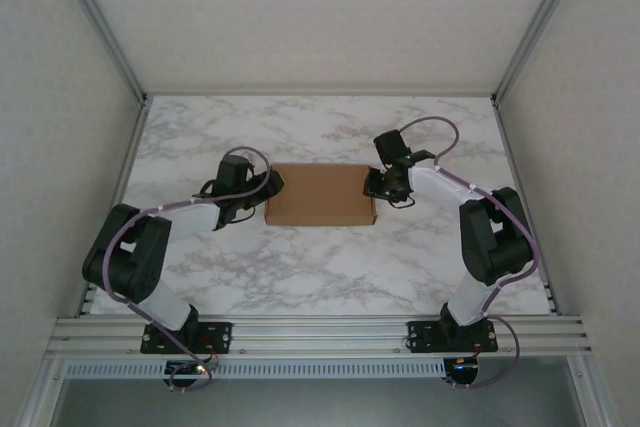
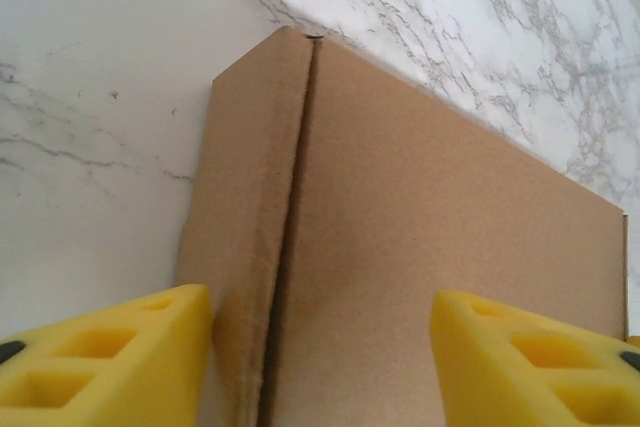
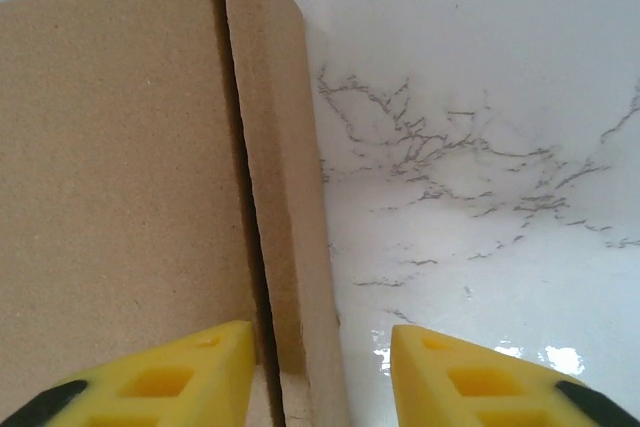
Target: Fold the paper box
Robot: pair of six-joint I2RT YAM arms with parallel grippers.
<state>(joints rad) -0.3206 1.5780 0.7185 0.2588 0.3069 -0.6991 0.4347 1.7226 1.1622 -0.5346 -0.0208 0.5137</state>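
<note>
From above, the paper box [image 1: 320,195] lies flat at the middle of the marble table [image 1: 320,277], with my left gripper [image 1: 258,190] at its left end and my right gripper [image 1: 380,185] at its right end. The left wrist view adds my left fingers [image 2: 110,362], spread wide across the seam between lid and side wall and gripping nothing. The right wrist view shows my right fingers [image 3: 170,382] set closer together, one on either side of the opposite side wall and not clamped on it.

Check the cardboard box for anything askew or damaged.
The paper box lies closed and square on the table. Only oddity: at both short ends a dark gap separates lid from end wall, so the walls splay slightly outward.
</note>
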